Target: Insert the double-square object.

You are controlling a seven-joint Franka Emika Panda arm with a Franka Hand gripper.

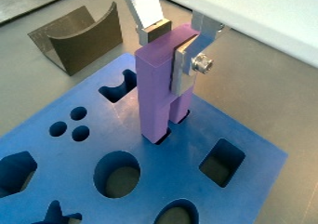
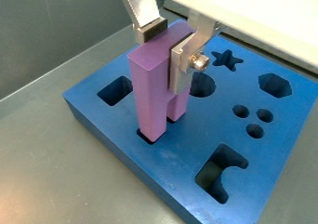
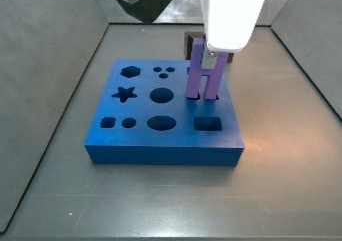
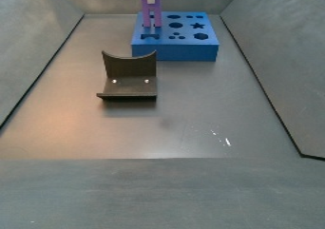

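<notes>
The claw (image 1: 176, 44) stands over the blue board (image 1: 149, 177), closed on the upper part of the peg (image 1: 162, 84). In both wrist views its silver fingers (image 2: 147, 16) press the peg's two opposite faces near the top, with no gap visible between pad and surface.

The peg stands upright, or very nearly so. Its foot sits at a hole near the board's edge (image 2: 152, 135) — a wrist view shows the base meeting the opening, though depth of entry cannot be read. Most of its length is above the board, so insertion is judged begun, not finished. In a side view the peg (image 3: 205, 75) rises from the board's far right part, beside a square hole (image 3: 207, 123).

Handling, as judgement: the peg looks rigid and light, probably plastic, with smooth flat faces. Flat faces suit parallel plates well, but smoothness invites slipping if it binds in the hole. It is tall and slim, so a high hold gives leverage for tilting; the present grip leaves the lower length free to enter. The two-column section admits only matching orientations — twist would jam it.

The grey arch block (image 4: 127, 78) lies on the tabletop (image 4: 191, 128), well apart from the board (image 4: 184, 38), clear of the work.
</notes>
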